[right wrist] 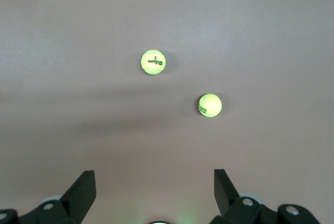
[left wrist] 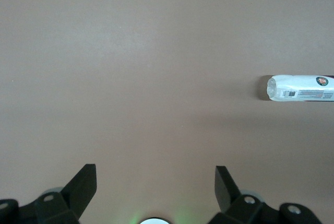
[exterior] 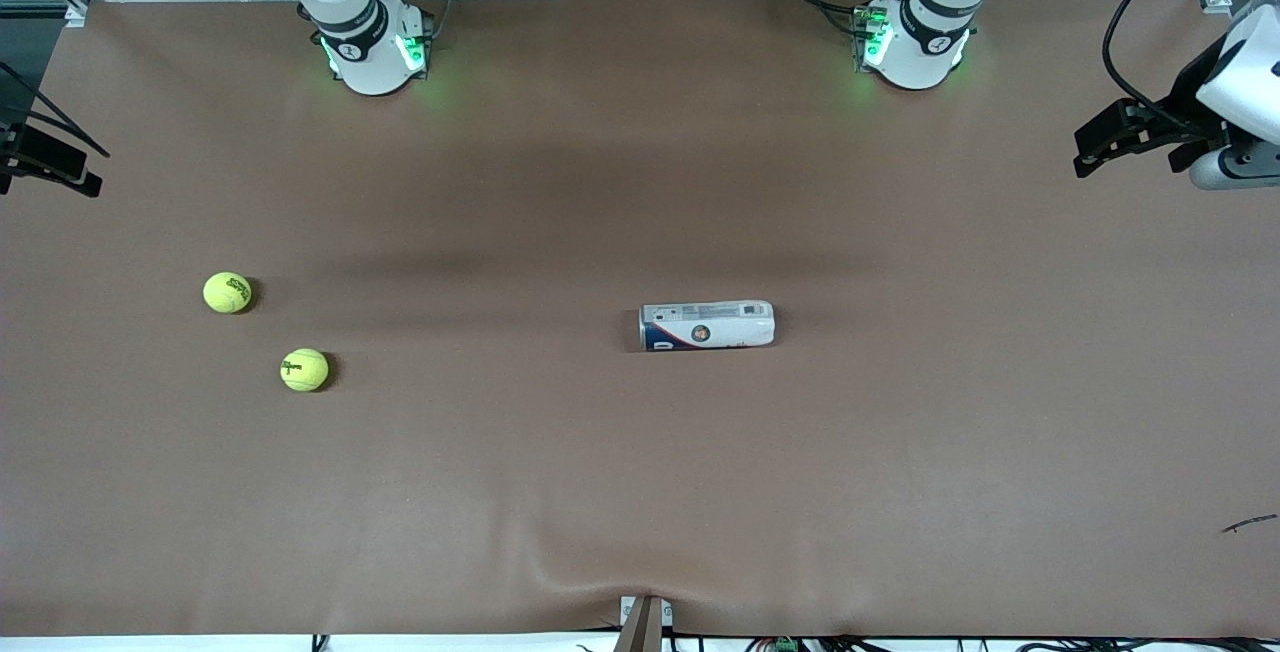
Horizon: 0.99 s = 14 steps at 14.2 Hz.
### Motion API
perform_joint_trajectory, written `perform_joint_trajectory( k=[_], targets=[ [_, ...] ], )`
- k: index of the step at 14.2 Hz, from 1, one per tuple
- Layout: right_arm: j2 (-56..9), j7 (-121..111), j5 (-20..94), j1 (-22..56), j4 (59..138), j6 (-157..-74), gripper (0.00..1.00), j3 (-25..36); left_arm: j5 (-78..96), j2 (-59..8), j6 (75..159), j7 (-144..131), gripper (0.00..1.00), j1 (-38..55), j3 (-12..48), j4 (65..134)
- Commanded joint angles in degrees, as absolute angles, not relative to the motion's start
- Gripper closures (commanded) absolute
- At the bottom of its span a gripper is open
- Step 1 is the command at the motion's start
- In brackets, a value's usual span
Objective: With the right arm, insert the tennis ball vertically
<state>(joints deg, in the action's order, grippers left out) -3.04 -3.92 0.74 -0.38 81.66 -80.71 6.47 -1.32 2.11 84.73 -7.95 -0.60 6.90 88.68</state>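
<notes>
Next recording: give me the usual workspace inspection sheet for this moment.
Surface: brown table cover, rippled at the edge nearest the front camera.
Job's things: two tennis balls toward the right arm's end; ball can lying on its side mid-table.
Clutter: small dark scrap.
Grippers: left gripper open, empty; right gripper open, empty, above the balls. Both arms wait.
Cables: black cable looping near the left arm's wrist.
Surroundings: frame rails and equipment along the base edge.

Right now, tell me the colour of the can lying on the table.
The can is white with a dark blue end; front view.
</notes>
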Motion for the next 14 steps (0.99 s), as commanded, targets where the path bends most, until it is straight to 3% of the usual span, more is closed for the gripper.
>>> perform_joint_trajectory(
  k=[1,14],
  targets=[
    [-2.4,-3.3,1.6,-1.4,82.1,-81.1,0.0,5.9,-1.2,1.7,83.4,-7.1,0.0,-0.4,7.0,87.2],
    [-3.0,-3.7,1.4,-1.2,81.9,-82.7,0.0,5.9,-1.3,0.2,83.8,-7.4,0.0,2.9,8.3,87.1]
  ],
)
